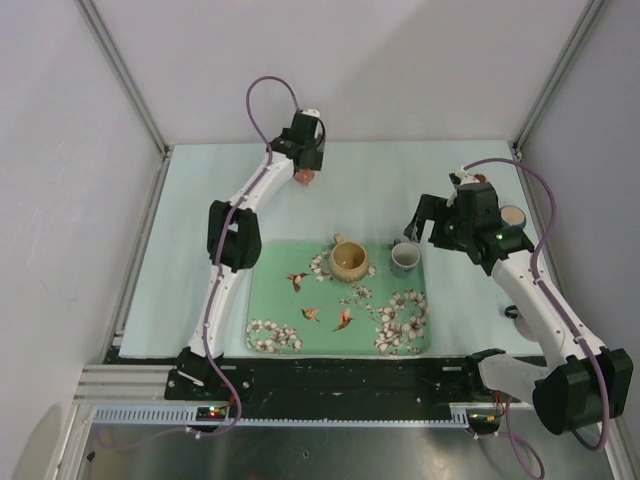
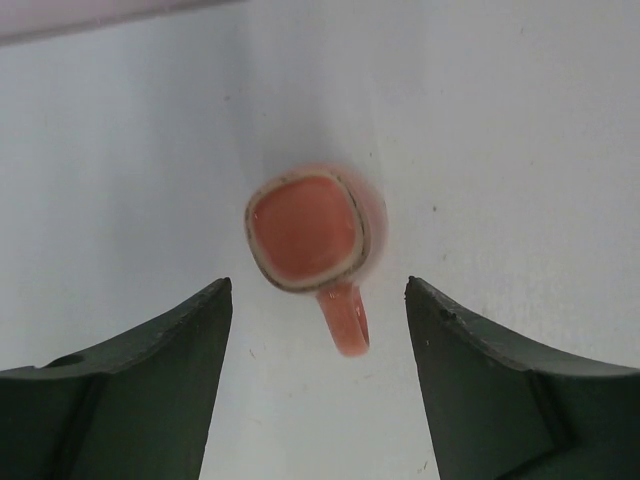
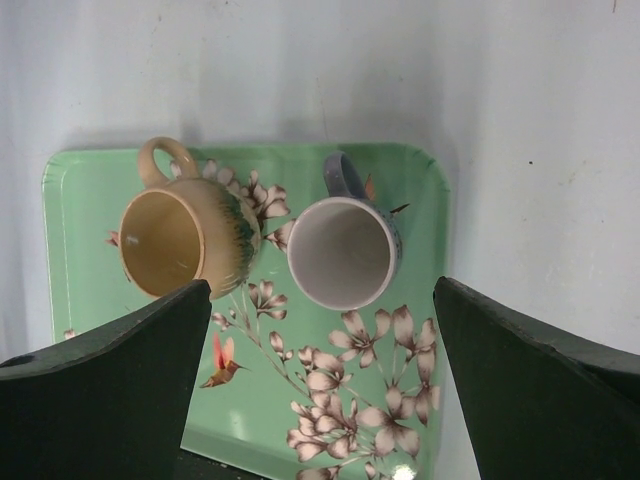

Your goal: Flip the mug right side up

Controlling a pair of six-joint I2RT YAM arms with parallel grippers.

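left gripper [image 1: 306,170] hangs with its jaws spread wide at about 11 o'clock on the pale table [image 1: 200,200], near the far wall. in the left wrist view the left gripper [image 2: 318,285] frames the orange mug [image 2: 305,230], a dark finger on either side and neither touching it. the mug sits upside down on the table: its flat, rounded-square base faces up, glossy salmon-orange with a thin cream and dark ring round the edge, and its stubby handle points to about 6 o'clock in that view. from above, the orange mug [image 1: 304,179] shows only as a small spot just beneath the gripper.

at 6 o'clock on the table lies a green tray [image 1: 285,268] printed with blossoms and hummingbirds. at the tray's far edge are a tan mug [image 1: 349,262], mouth showing and handle at 11 o'clock, and just beside it a white-lined blue mug [image 1: 404,257], also mouth up.

right gripper [image 1: 424,222] hovers at the tray's 2 o'clock corner, fingers parted and holding nothing. a blue cup [image 1: 513,216] stands at 3 o'clock.
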